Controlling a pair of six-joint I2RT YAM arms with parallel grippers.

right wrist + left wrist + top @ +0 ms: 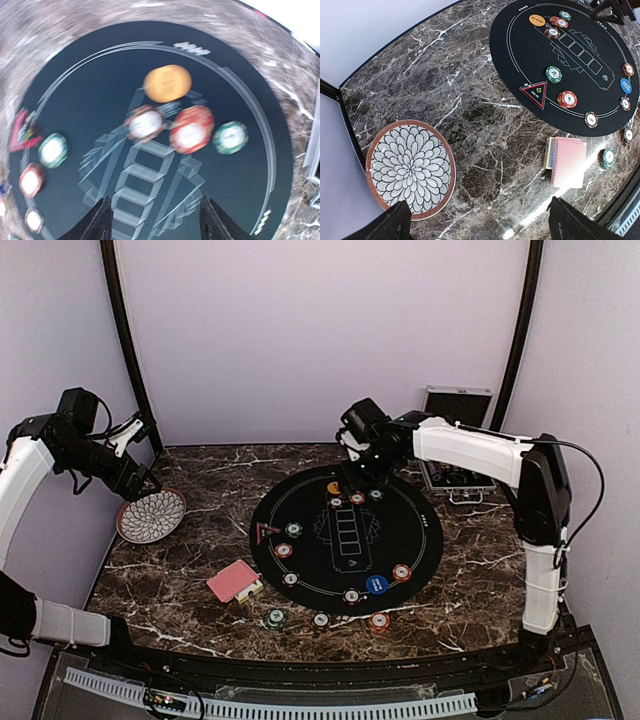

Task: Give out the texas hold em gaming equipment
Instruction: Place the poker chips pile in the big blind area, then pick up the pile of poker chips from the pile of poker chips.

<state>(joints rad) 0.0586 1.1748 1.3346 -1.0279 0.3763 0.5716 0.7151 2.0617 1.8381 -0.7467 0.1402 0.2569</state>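
Marble table [200, 480] closed in by a flat wall at the back, round black mat [410, 530] mid-table. There is a wide strip of bare marble between the mat's left rim and the patterned plate [410, 165], which sits hard by the table's left edge. Silver case [457, 405] at the right rear corner, just behind the right arm. Left gripper [479, 212] hovers over the plate side, fingers [395, 222] spread wide with nothing between them. Red-backed card deck [568, 161] lies flat on the marble just off the mat's near-left rim, above the right-hand finger in the left wrist view and apart from it. Right gripper [155, 215] is over the far part of the mat, fingers [102, 222] apart and empty. This view is blurred. Ahead of its tips, not between them, sit an orange disc [167, 82], a dark-rimmed chip [145, 124], a red chip [191, 129] touching or nearly touching it, and a green chip [230, 137] just beside. More chips ring the mat's near rim [376, 585]. Three loose chips [321, 620] sit off the mat, near the table's front edge.
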